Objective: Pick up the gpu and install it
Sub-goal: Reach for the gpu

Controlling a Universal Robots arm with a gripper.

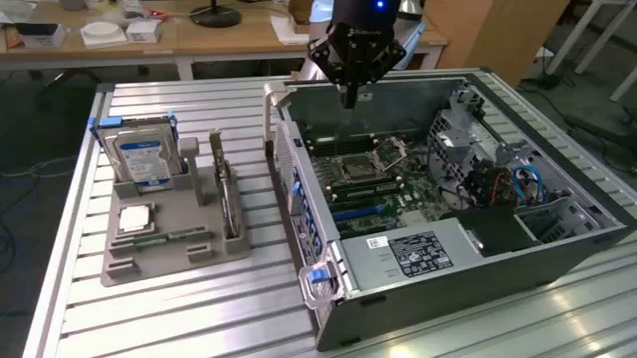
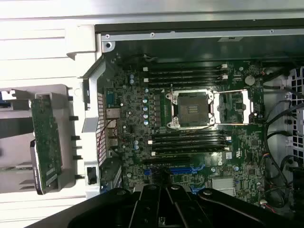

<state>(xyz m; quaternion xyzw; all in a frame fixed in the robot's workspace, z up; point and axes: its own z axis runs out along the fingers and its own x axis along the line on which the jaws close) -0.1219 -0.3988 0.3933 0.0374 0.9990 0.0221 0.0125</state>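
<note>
The gpu (image 1: 228,200) is a thin green card standing on edge in a slot of the grey holder (image 1: 171,252), to the exterior view's left of the open computer case (image 1: 438,246). In the wrist view the gpu (image 2: 46,142) shows its green board face beside the case wall. My gripper (image 1: 350,97) hangs shut and holding nothing over the far rim of the case, above the motherboard (image 1: 374,175) and well away from the card. Its dark fingers (image 2: 148,205) lie together over the motherboard (image 2: 190,118), near a blue slot (image 2: 183,169).
A silver hard drive (image 1: 142,156) with a blue-white label stands at the holder's far end. A processor chip (image 1: 134,217) and a narrow memory stick (image 1: 164,239) lie in the holder. Cables (image 1: 523,183) and a drive cage fill the case's right side. The slatted table (image 1: 189,313) lies around them.
</note>
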